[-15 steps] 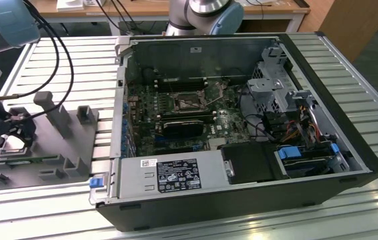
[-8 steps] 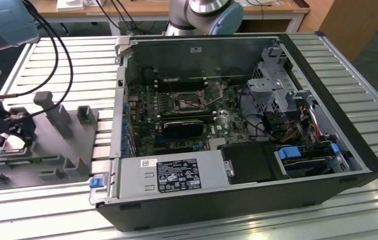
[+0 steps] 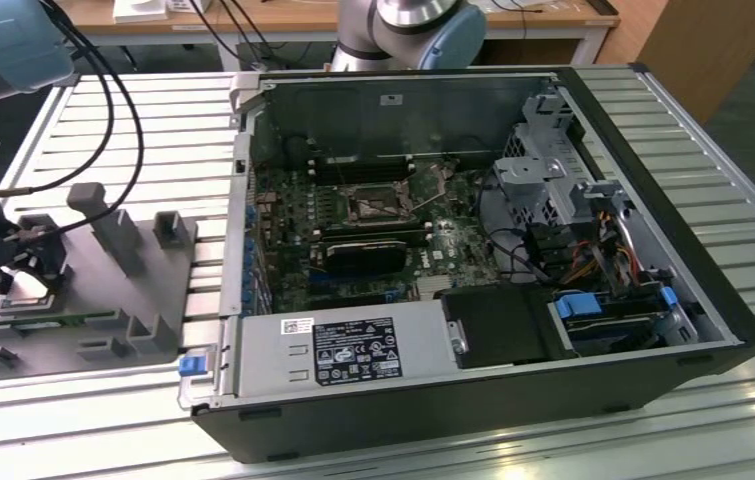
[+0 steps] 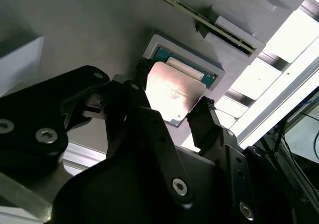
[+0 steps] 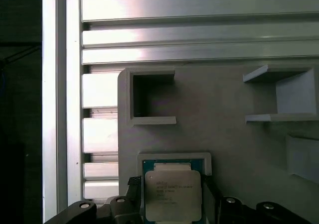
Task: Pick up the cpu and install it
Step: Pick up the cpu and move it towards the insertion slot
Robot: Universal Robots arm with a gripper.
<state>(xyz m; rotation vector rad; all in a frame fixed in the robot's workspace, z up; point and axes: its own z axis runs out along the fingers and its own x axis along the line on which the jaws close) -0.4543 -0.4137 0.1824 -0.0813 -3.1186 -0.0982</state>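
Spread fingers straddle the cpu in grey fixture atop slatted table.

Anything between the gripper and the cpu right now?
Nothing visible. In the second wrist view the gripper straddles the cpu, which lies seated in the grey fixture, with no other object between them.

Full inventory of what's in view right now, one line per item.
cpu: 1, silver top with green edge, seated in the fixture's pocket
fixture: 1, grey, on the table at the exterior view's left
computer case: 1, black, open, mid-table
motherboard: 1, green, inside the case
socket frame: 1, black and metal, on the motherboard
table: 1, silver slats
gripper: 1, black, at the cpu
arms: 2, grey with blue joints
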